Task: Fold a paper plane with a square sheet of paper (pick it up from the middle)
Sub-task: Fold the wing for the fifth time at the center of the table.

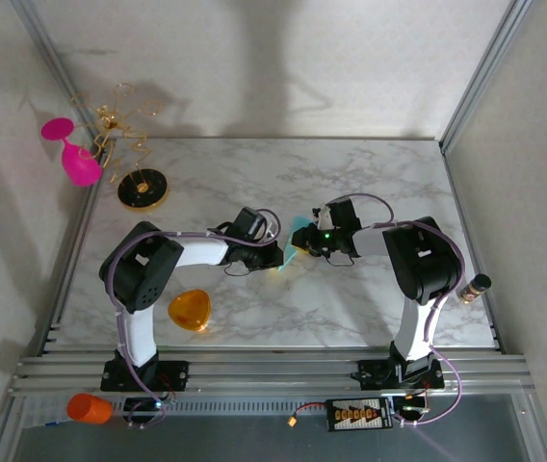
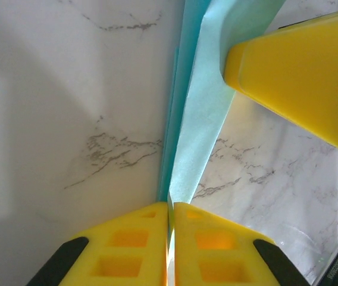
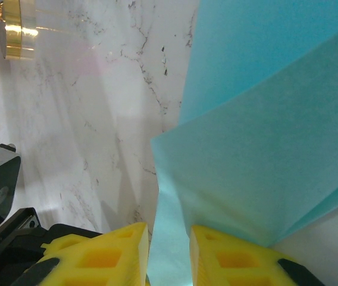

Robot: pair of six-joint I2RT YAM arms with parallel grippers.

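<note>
**Mid-fold stage.** The square sheet of paper point(image 1: 292, 253) is held at the centre of the top view, between the two arms, and appears raised above the marble table point(image 1: 370, 183). The left gripper point(image 2: 170, 210) is shown at the bottom edge of its wrist view, its fingers pressed together on the lower edge of the sheet. The right gripper point(image 3: 169, 244) is shown at the bottom edge of its own view, with the paper showing between its parted fingers, not pinched.

At least one fold has been made: two teal layers lie against each other along a long crease. No pointed nose or wings can be made out, so the folding is judged to be at an early stage, with most creases left to make.

An orange rounded piece point(image 1: 190, 309) lies at lower left. A pink glass point(image 1: 73, 154) and a gold wire stand point(image 1: 139, 183) are placed at upper left. All are well apart from the sheet, and nothing is judged to obstruct the work.
</note>
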